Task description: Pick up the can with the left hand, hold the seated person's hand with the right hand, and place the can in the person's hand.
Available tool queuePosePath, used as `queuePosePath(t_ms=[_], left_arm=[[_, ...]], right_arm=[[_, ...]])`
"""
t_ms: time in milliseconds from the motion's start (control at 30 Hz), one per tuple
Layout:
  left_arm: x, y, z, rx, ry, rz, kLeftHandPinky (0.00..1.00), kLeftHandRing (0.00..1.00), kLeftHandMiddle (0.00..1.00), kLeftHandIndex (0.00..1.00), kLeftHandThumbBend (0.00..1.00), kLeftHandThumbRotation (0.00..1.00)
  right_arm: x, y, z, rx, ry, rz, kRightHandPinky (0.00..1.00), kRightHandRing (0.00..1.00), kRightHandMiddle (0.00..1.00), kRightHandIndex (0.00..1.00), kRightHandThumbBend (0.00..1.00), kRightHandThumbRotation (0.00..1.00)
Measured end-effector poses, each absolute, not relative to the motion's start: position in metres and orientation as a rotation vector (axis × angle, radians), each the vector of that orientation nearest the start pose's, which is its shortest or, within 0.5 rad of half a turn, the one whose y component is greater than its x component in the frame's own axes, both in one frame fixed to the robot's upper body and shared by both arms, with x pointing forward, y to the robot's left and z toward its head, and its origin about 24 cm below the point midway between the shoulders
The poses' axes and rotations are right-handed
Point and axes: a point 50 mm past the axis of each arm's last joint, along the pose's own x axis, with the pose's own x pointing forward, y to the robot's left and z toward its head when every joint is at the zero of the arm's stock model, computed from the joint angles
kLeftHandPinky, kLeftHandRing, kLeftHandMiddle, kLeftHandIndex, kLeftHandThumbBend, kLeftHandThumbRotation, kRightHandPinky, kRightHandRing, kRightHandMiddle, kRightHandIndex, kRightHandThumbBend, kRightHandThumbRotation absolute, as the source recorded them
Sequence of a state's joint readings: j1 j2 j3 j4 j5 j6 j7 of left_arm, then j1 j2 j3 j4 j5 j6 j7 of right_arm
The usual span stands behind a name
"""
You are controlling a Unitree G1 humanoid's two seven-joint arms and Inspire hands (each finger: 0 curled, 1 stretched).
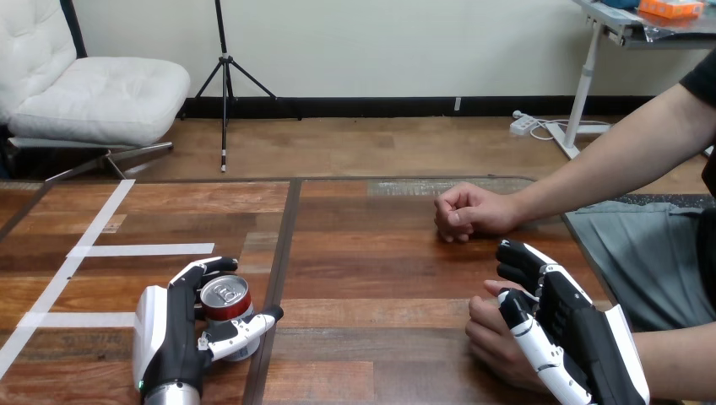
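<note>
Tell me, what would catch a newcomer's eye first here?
Most striking is the robot's left hand at the lower left of the table, its fingers curled round a red can. At the lower right, its right hand lies over the person's nearer hand. The person's farther hand rests as a fist farther up the table.

Left hand curled (thumb across), right hand mostly open.
</note>
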State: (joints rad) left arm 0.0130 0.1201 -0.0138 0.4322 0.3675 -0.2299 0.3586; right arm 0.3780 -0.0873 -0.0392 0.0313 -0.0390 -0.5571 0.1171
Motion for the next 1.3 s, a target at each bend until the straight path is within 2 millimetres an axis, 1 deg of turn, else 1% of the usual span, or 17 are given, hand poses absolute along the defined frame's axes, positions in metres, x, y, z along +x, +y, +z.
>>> queuePosePath(t_ms=[400,800,1000,1300], left_arm=[[0.2269,0.1877,-0.0317,0.513,0.142,0.22,0.56,0.64,0.67,0.66,0.79,0.0],[0.2249,0.1925,-0.0323,0.535,0.147,0.217,0.57,0.65,0.68,0.68,0.8,0.0],[0.2248,0.1927,-0.0324,0.537,0.147,0.217,0.59,0.65,0.68,0.69,0.8,0.0],[0.2239,0.1921,-0.0329,0.539,0.146,0.222,0.65,0.65,0.65,0.7,0.8,0.0]], right_arm=[[0.1632,-0.1839,0.0133,-0.166,-0.146,0.038,0.79,0.85,0.86,0.83,0.6,0.68],[0.1631,-0.1837,0.0132,-0.169,-0.145,0.04,0.77,0.84,0.85,0.82,0.59,0.68],[0.1631,-0.1833,0.0132,-0.177,-0.145,0.043,0.76,0.83,0.85,0.82,0.58,0.68],[0.1628,-0.1832,0.015,-0.179,-0.164,0.045,0.78,0.84,0.85,0.83,0.57,0.67]])
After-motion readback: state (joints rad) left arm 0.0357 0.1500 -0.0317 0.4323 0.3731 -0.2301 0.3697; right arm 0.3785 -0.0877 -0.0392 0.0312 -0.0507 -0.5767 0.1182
